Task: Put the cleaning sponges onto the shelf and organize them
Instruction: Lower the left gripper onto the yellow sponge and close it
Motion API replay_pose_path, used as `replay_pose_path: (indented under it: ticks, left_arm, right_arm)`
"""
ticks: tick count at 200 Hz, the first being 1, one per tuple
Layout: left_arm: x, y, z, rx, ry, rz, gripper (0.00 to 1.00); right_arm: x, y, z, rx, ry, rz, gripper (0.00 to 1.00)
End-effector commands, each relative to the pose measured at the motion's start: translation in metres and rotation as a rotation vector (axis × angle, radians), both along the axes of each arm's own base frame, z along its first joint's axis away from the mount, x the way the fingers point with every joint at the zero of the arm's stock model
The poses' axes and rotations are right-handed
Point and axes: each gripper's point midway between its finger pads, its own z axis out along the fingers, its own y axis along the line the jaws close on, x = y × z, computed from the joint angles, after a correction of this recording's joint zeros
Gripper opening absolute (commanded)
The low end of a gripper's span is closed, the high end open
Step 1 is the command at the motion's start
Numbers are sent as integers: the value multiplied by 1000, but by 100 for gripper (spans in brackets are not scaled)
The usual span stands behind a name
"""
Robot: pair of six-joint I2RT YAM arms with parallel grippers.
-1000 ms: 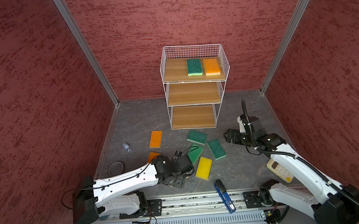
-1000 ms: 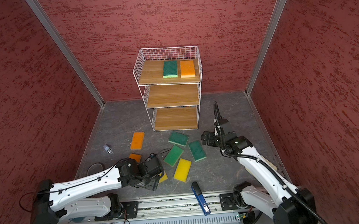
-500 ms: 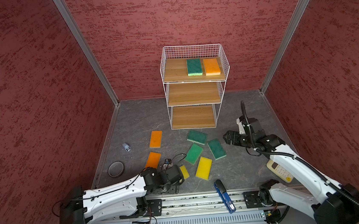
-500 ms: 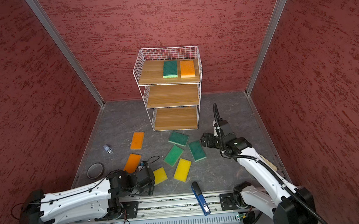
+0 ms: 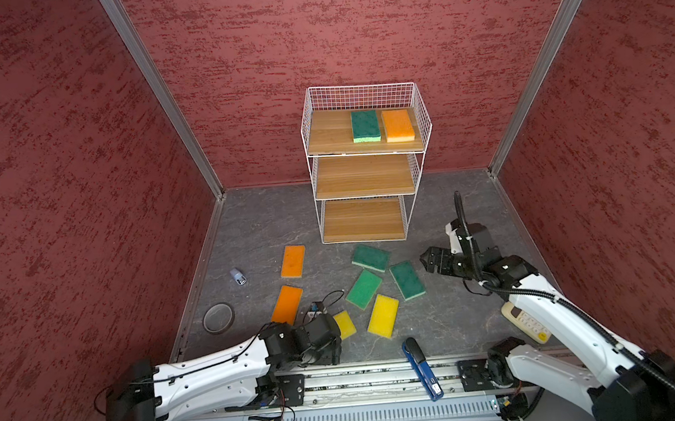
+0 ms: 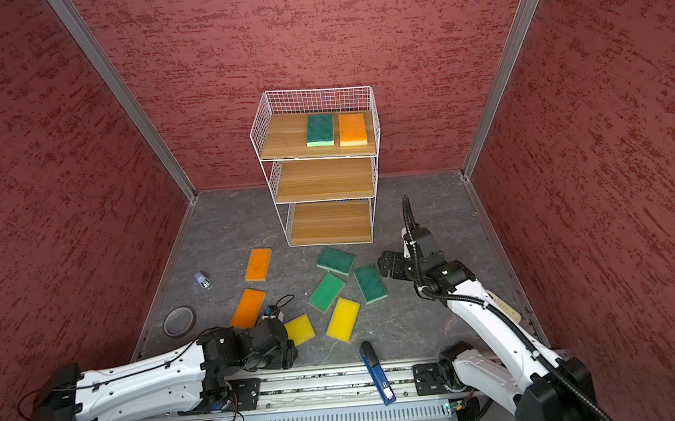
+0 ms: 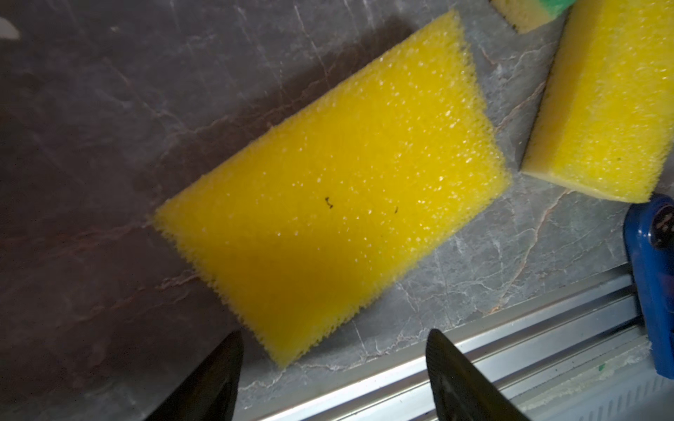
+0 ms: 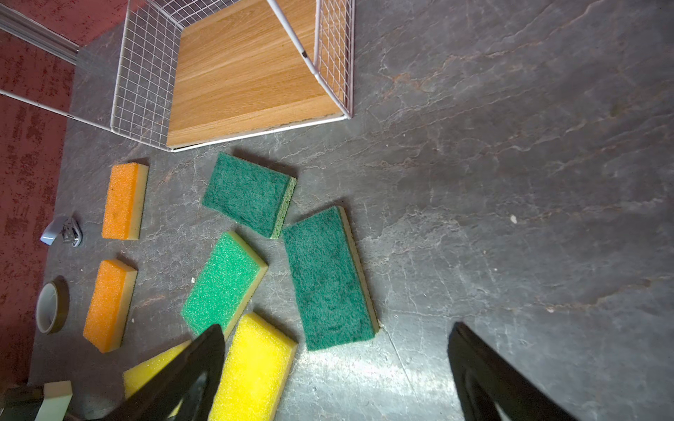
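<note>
Nearby, your left pincer (image 7: 333,335) hangs released just short of a yellow sponge (image 7: 328,204), likely lining up a grab. Your right pincer (image 8: 337,327), also released, faces a green sponge (image 8: 328,277). The surface (image 5: 441,323) carries 2 yellow, 3 green and 2 orange; the shelf (image 5: 329,133) top holds 2.

Green, orange, yellow cleaning sponges (image 5: 365,126)

yellow sponge (image 5: 345,324) half hidden, perhaps remote (image 5: 527,325) part-covered
</note>
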Motion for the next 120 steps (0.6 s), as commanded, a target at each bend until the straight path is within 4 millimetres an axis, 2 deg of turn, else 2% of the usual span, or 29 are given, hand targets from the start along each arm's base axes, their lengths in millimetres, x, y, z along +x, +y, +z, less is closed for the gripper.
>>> replay_pose_path:
  ticks: [1, 100, 120]
  left_arm:
    - [4, -16, 1, -44, -6, -30, 79]
    - [1, -70, 11, -102, 44, -206, 76]
    - [4, -65, 14, -54, 36, -216, 75]
  right_arm:
    - [3, -2, 3, 14, -28, -15, 96]
    - [-1, -6, -5, -4, -24, -15, 96]
    - [-2, -8, -5, -13, -27, -17, 96]
